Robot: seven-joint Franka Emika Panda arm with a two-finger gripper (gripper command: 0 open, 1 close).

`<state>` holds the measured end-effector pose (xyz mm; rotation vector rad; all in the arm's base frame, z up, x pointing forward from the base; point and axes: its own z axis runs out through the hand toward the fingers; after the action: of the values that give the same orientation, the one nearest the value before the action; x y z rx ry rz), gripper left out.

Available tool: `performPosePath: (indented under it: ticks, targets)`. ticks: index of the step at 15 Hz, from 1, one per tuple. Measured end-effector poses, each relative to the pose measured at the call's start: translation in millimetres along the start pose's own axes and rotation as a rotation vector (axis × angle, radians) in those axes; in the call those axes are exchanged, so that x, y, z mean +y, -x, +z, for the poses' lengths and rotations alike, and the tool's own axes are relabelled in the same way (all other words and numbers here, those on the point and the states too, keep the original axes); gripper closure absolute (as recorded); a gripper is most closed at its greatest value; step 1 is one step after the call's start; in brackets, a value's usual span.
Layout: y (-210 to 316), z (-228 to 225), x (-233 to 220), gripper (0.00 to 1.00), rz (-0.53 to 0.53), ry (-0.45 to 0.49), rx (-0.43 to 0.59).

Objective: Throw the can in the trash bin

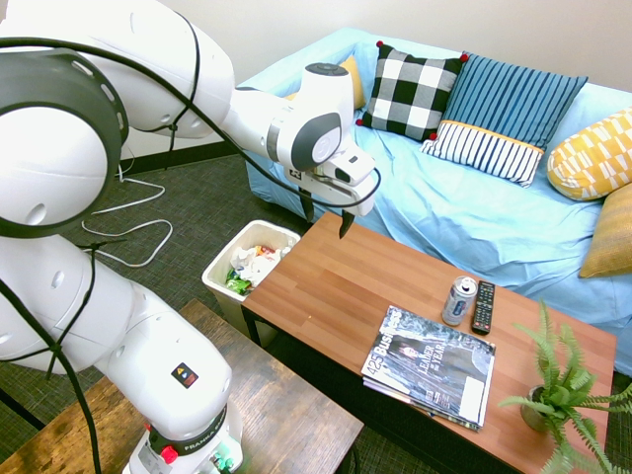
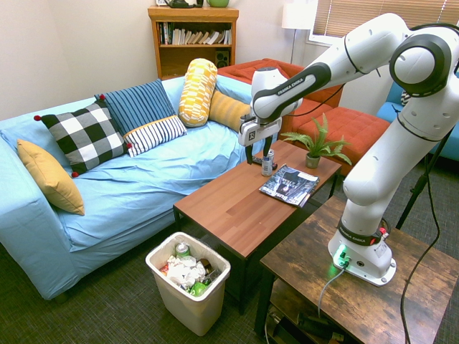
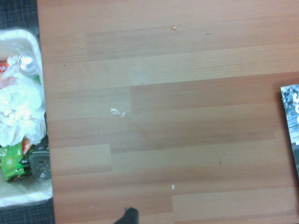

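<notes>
The slim silver-white can [image 1: 459, 300] [image 2: 267, 164] stands upright on the wooden coffee table [image 1: 336, 286], beside a black remote [image 1: 483, 307]. My gripper [image 1: 326, 215] [image 2: 257, 152] hangs open and empty above the table's end nearest the bin, well away from the can. The cream-white trash bin [image 1: 219, 267] [image 2: 190, 312] sits on the carpet just off that end, filled with crumpled paper and wrappers. The wrist view looks straight down on bare tabletop [image 3: 163, 116], with the trash bin [image 3: 21, 199] along one edge.
A magazine [image 1: 430, 365] [image 2: 289, 184] [image 3: 292, 121] lies near the can, and a potted fern [image 1: 558, 385] [image 2: 315, 147] stands at the table's far end. A blue sofa [image 1: 474, 207] with cushions runs along the table's far side. A darker side table [image 1: 286, 415] is close by.
</notes>
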<state>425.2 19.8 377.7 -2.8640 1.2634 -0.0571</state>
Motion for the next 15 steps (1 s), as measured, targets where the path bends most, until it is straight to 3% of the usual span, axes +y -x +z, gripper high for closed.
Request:
performPosePath:
  ticks: [5, 10, 15]
  targets:
    - [-23.5, -1.7, 7.8, 0.0, 0.069, -0.027, 0.055]
    - [-115.4, 8.8, 39.9, 0.0, 0.29, -0.054, 0.118]
    - [-200.3, 37.8, 65.8, 0.0, 0.469, -0.029, 0.118]
